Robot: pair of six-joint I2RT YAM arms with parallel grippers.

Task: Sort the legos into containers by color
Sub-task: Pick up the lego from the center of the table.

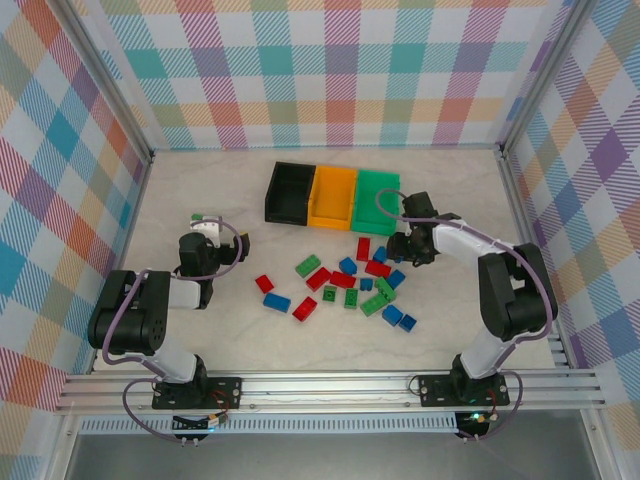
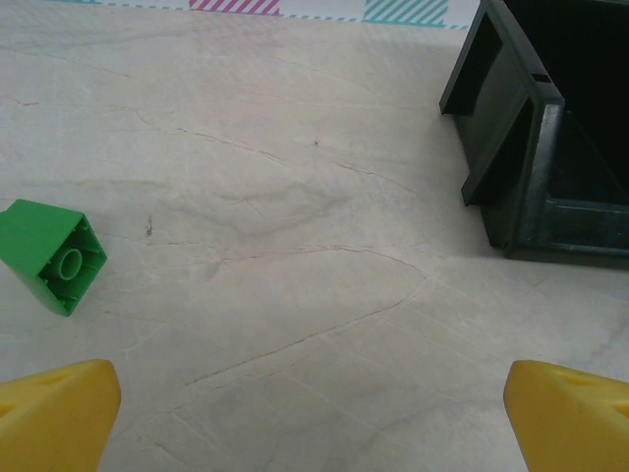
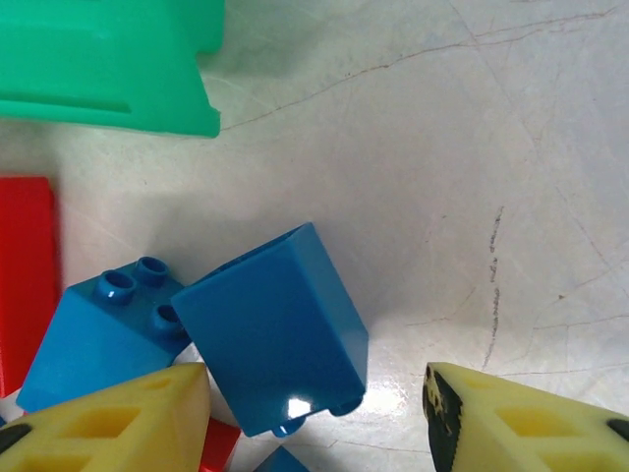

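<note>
Presently, the legos (image 1: pixel 350 285) lie loose on the table (image 1: pixel 200 180), a scatter of red, green and blue bricks just in front of the containers (image 1: pixel 333 197). The containers stand joined in a row toward the back: black bin (image 1: pixel 272 200) on the left, orange bin (image 1: pixel 332 222) in the middle, green bin (image 1: pixel 380 176) on the right.

The right gripper (image 3: pixel 314 379) is down at the back right edge of the scatter, near the green bin's front corner. Its jaws stand apart on either side of a blue brick (image 3: pixel 275 324) that lies tipped over on the table. One finger (image 3: pixel 118 413) is at or against the brick's lower corner. The other finger (image 3: pixel 511 423) stands clear of it, with bare table showing between. The brick is not pinched. A second blue brick (image 3: pixel 93 339), studs showing, touches the first. A red brick (image 3: pixel 25 265) lies just beyond that one.

The left gripper (image 2: pixel 314 423) sits low over the table, left of the scatter, jaws spread wide over bare surface. One green brick (image 2: pixel 54 254) lies on its side well apart from the scatter, ahead of this gripper and to its left. The black bin's corner stands ahead to its right.
</note>
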